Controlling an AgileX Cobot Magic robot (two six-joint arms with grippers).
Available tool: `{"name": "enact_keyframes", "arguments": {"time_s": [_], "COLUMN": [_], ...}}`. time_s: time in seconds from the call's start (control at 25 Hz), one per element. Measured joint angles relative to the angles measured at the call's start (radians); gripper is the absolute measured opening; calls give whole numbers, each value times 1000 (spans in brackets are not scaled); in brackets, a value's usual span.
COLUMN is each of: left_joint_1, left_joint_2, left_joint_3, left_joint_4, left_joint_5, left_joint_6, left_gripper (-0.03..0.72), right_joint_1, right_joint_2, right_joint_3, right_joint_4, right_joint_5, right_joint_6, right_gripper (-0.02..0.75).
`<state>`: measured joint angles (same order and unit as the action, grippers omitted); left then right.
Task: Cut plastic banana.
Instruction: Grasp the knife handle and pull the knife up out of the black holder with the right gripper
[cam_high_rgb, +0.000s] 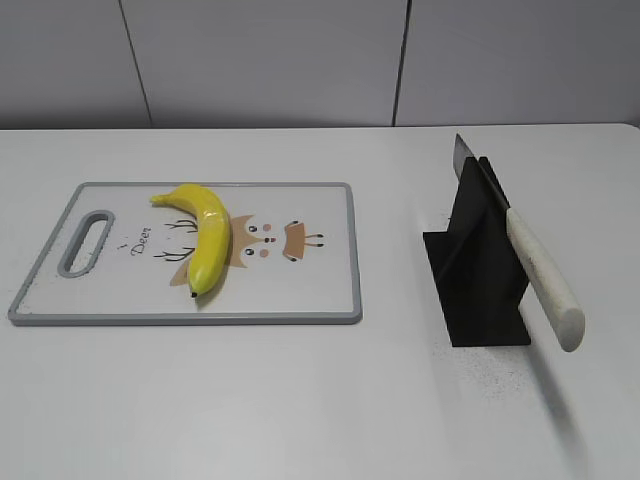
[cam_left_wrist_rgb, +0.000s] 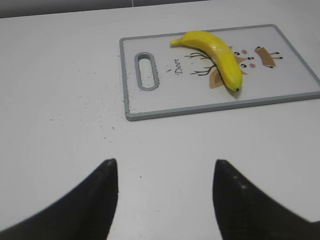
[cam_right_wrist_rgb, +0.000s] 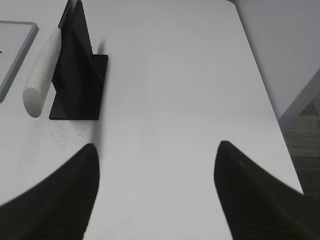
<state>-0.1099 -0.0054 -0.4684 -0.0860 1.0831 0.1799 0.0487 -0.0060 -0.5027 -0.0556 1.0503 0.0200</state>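
The plastic banana is glossy yellow and lies on a white cutting board with a grey rim and a deer print, left of centre. It also shows in the left wrist view, on the board. A knife with a white handle rests slanted in a black stand on the right; the right wrist view shows the handle and stand. My left gripper is open over bare table, short of the board. My right gripper is open over bare table, right of the stand. Neither gripper shows in the exterior view.
The white table ends at its right edge in the right wrist view, with floor beyond. A grey panelled wall stands behind the table. Dark specks lie on the table near the stand.
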Motion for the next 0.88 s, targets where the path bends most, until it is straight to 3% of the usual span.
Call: {"name": "enact_keyframes", "arguments": {"time_s": [0.88], "left_joint_1": [0], "left_joint_2": [0], "left_joint_3": [0], "left_joint_4": [-1], "left_joint_5": [0], "left_joint_6": [0], "left_gripper": [589], "right_joint_1": [0], "right_joint_2": [0], "right_joint_3": [0], "right_joint_4": [0], "right_joint_5": [0], "right_joint_6": [0], "right_gripper": [540]}}
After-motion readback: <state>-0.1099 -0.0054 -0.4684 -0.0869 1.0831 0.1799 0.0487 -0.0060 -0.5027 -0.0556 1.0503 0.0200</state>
